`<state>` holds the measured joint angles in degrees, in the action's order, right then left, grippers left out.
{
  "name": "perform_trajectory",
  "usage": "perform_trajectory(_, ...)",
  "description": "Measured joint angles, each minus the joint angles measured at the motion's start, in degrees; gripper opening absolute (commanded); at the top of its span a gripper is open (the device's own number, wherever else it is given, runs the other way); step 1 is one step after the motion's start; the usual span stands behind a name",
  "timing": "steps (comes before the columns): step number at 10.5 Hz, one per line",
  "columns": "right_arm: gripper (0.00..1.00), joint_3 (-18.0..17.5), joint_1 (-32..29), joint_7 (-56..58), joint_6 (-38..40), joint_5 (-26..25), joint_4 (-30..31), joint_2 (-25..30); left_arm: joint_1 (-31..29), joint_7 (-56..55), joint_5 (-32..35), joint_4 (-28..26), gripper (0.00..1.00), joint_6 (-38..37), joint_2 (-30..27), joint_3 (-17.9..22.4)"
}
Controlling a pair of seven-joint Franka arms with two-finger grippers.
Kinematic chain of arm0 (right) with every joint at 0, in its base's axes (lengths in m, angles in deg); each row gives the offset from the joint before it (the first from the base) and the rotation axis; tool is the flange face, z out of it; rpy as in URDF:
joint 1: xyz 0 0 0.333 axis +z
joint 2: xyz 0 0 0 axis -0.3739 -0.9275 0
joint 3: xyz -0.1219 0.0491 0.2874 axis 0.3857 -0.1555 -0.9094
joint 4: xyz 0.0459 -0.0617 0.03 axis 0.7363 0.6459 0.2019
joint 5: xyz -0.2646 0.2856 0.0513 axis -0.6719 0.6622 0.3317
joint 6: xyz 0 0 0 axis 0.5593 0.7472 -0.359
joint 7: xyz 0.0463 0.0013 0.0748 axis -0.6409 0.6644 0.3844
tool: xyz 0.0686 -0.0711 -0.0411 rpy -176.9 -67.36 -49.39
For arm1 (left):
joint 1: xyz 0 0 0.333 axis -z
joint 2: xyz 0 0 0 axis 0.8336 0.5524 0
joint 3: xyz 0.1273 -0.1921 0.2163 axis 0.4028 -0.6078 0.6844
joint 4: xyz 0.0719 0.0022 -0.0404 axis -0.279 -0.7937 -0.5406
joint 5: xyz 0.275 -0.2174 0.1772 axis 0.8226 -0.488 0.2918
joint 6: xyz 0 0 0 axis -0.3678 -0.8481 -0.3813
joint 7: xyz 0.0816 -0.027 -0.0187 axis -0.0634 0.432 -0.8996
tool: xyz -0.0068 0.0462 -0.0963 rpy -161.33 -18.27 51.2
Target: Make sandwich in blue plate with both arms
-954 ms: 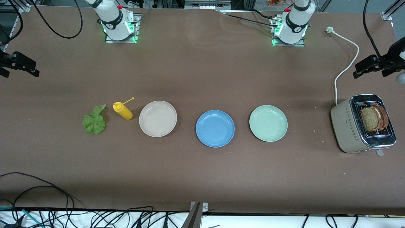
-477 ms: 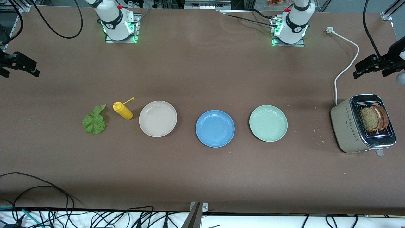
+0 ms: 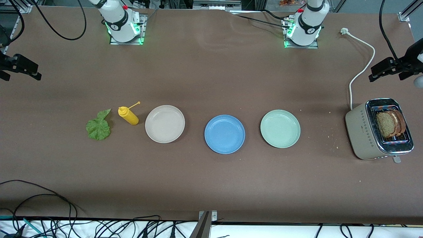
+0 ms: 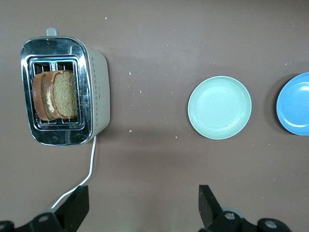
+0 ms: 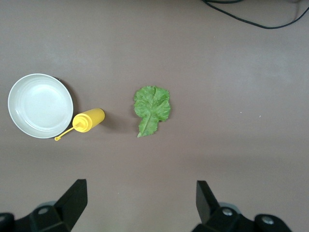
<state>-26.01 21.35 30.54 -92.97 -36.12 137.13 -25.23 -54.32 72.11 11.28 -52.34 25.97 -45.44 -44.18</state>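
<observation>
The blue plate (image 3: pixel 224 134) lies bare in the middle of the table and shows at the edge of the left wrist view (image 4: pixel 295 104). Two brown bread slices (image 3: pixel 390 124) stand in the toaster (image 3: pixel 363 132) at the left arm's end, also in the left wrist view (image 4: pixel 55 94). The lettuce leaf (image 3: pixel 98 127) lies flat at the right arm's end, also in the right wrist view (image 5: pixel 152 108). My left gripper (image 4: pixel 143 208) is open and empty, high over bare table near the toaster. My right gripper (image 5: pixel 140 205) is open and empty, high over bare table near the lettuce.
A beige plate (image 3: pixel 165 124) and a yellow squeeze bottle (image 3: pixel 129 116) lie between the lettuce and the blue plate. A pale green plate (image 3: pixel 280 128) lies between the blue plate and the toaster. The toaster's white cord (image 3: pixel 362 71) runs toward the bases. Black fixtures (image 3: pixel 19 66) reach in at both table ends.
</observation>
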Motion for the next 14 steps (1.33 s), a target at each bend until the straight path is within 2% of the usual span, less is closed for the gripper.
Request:
perform_trajectory(11,1.00,0.1,0.0,0.0,0.2,0.0,0.0,0.0,-1.1,0.0,0.0,0.0,1.00,0.0,0.1,0.1)
perform_trajectory(14,1.00,0.7,0.0,0.0,0.2,0.0,0.0,0.0,-2.3,0.0,1.8,-0.4,1.00,0.0,4.0,0.2)
